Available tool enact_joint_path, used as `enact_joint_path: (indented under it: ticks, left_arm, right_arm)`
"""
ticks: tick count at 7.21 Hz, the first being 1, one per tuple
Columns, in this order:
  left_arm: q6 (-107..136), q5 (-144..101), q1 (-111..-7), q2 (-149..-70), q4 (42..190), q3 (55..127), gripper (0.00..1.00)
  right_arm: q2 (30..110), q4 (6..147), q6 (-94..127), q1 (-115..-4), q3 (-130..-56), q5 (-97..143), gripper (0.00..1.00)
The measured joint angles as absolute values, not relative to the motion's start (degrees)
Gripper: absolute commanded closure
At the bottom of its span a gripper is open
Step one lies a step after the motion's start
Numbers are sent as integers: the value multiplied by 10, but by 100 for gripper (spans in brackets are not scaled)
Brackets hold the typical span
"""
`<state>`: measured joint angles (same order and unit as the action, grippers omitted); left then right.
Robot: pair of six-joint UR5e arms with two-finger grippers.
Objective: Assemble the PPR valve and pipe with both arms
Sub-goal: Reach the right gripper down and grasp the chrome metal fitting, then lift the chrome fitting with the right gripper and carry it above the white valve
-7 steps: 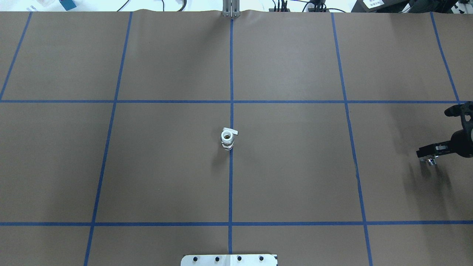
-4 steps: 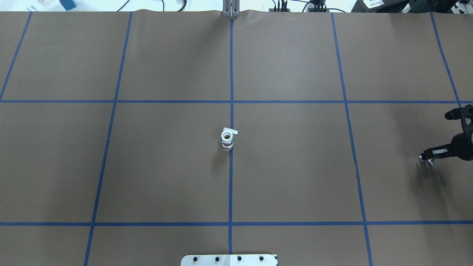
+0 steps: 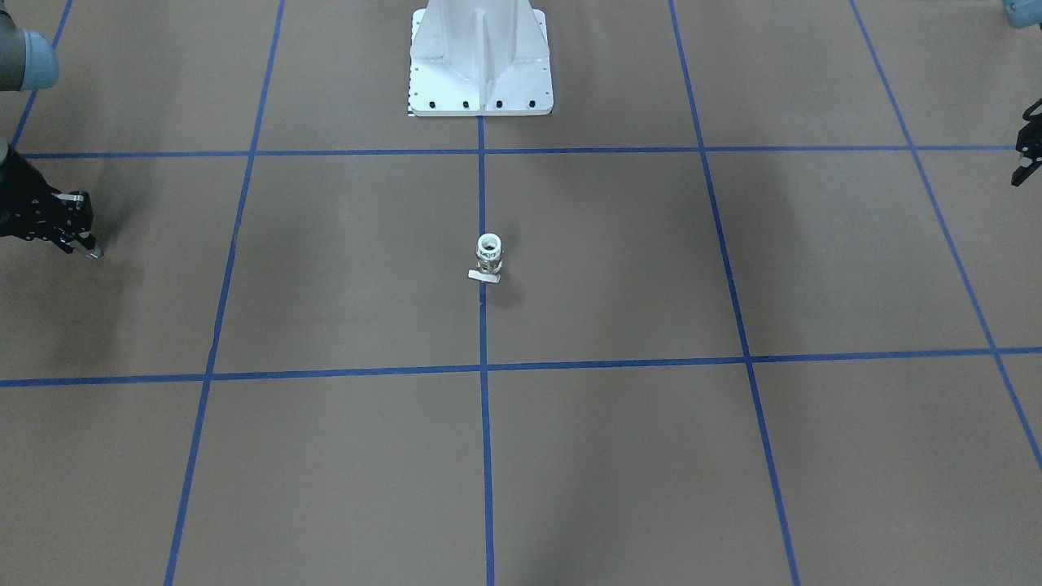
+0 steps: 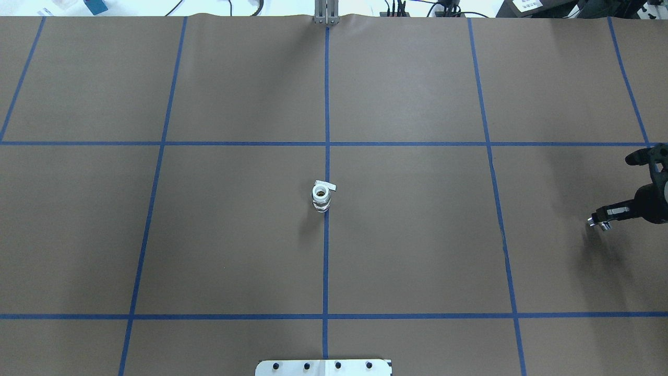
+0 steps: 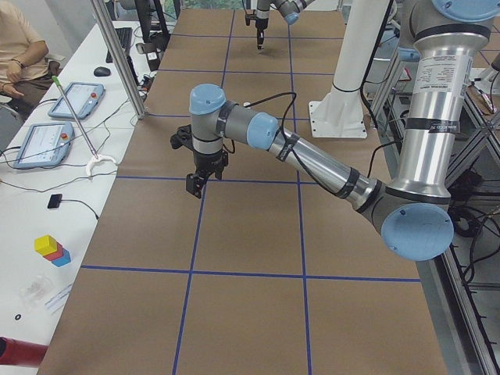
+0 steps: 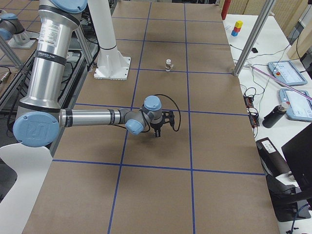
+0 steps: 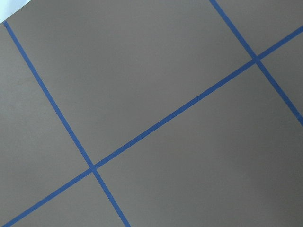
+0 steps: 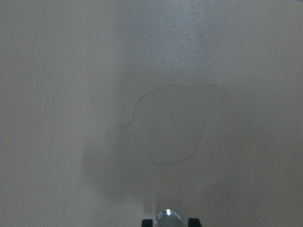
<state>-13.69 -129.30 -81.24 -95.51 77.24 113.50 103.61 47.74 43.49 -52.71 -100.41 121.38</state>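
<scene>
Listing what stands before me.

Item 1: right claw (image 4: pixel 598 221), low over the tabletop (image 4: pixel 417 235). In the past second it has swivelled a little and now shows a narrower side, with no real travel. It is mostly closed. A silvery piece glints at its end, grasped between its fingers.

Item 2: left claw (image 3: pixel 1026 159). It is open.

Item 3: valve (image 4: pixel 321 196), white with a small lever, upright. It has not moved, and it stands well apart from both claws, roughly midway between them. A separate pipe shows in the right claw, and whether one is already fitted is too small to judge.

Reading: neither claw is engaged with the valve, so the joining looks not yet done.

Item 4: right arm (image 6: pixel 92 118), stretched low and level, wrist bent so its claw points down.

Item 5: left arm (image 5: pixel 312 160), reaching out likewise, with its claw hanging downward clear of the tabletop.
</scene>
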Motion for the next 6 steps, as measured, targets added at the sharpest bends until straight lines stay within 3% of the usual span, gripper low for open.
enact_joint_path:
  ticks: [3, 6]
  left_arm:
    - [-68, -1293, -819, -885, 876, 1099, 0]
    - [-91, -1294, -837, -819, 970, 1068, 0]
  right_arm:
    - [1009, 493, 473, -543, -1046, 1233, 100]
    - [850, 721, 565, -546, -1123, 1243, 100]
